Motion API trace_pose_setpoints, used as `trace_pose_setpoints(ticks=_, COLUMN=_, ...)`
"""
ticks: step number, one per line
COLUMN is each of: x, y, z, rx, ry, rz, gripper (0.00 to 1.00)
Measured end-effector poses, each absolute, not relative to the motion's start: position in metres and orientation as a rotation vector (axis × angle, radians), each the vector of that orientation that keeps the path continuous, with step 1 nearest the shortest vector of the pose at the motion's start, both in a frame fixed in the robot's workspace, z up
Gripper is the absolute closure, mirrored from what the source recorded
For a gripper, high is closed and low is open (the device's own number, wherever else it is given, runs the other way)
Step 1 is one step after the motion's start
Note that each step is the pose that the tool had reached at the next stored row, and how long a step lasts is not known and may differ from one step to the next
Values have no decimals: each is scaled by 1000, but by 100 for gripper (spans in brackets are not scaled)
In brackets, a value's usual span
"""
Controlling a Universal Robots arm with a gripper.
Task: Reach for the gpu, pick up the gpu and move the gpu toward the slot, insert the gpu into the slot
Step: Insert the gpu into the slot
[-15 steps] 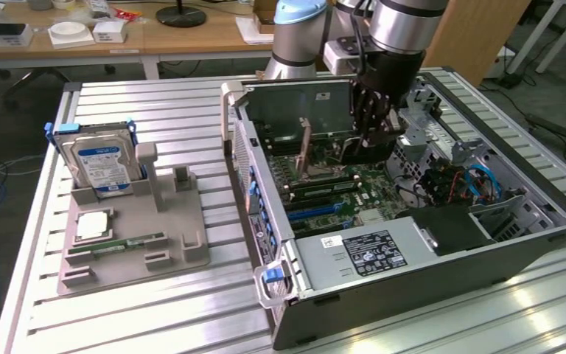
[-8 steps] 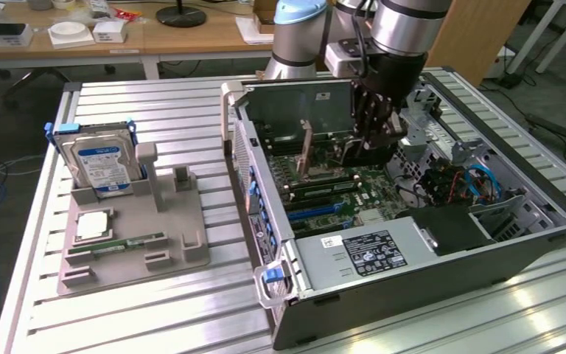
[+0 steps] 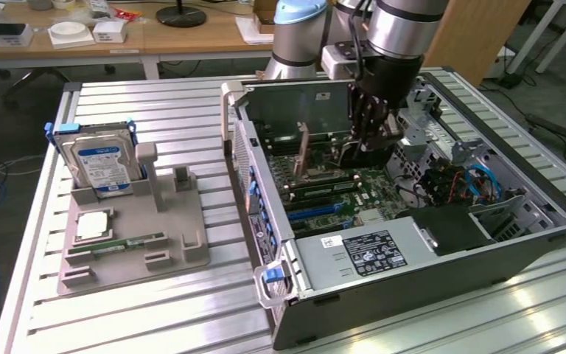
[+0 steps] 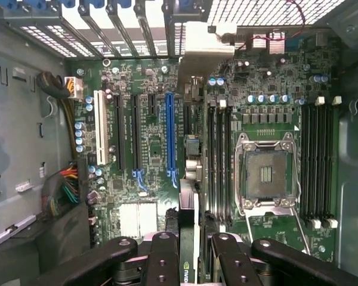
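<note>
Carry-to-slot step, I judge; jaws narrow, clamped on the gpu [image 4: 188,232] (seen edge-on), inside the case [image 3: 441,273] above the motherboard [image 4: 268,119], just beside the blue slot [image 4: 170,134], not yet seated; insertion calls for squaring the card edge over the slot.

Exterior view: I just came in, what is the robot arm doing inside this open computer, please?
The robot arm's gripper is down inside the open computer case, shut on the gpu, a thin dark card held on edge. In the wrist view the card hangs over the motherboard, close beside the long blue slot. It does not look seated in any slot yet. On the exterior view's left, a hard drive stands in a grey holder, away from the gripper.
</note>
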State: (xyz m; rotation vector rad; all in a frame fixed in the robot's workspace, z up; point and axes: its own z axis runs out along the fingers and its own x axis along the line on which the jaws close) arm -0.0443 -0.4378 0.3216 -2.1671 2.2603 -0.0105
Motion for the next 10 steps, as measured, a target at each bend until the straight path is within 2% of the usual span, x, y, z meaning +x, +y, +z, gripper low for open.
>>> trace_pose_setpoints(ticks=10, x=-45, y=-442, z=320, rx=-2167, ry=2260, rz=-11, gripper=74)
